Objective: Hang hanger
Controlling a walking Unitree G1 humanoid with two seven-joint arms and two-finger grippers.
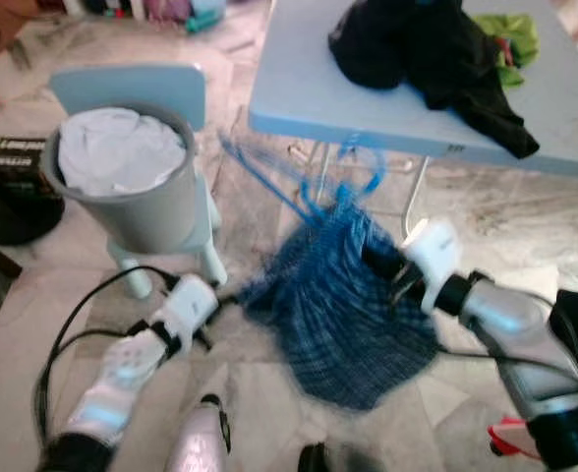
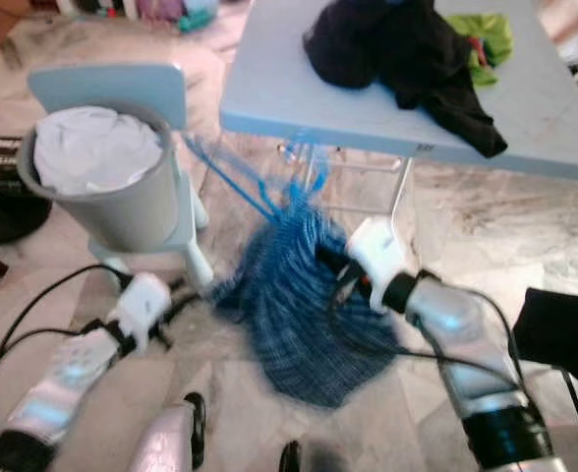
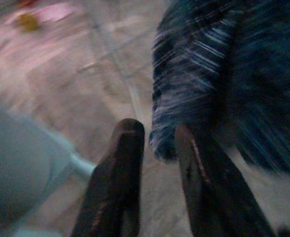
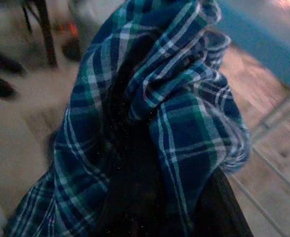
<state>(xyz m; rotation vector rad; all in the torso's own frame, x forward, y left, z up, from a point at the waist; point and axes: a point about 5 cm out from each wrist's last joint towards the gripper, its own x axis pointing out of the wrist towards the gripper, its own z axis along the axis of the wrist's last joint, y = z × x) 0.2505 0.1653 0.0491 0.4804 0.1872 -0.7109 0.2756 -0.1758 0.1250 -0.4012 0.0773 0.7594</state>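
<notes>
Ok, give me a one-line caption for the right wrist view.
Right hand bunched in a blue plaid shirt, a table edge beyond it.

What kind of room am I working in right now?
Probably a laundry or utility corner of a home: a light blue folding table piled with dark clothes, a grey basket of white laundry on a chair, and marble-look floor tiles. The right gripper holds a blue plaid shirt on a blue hanger.
</notes>
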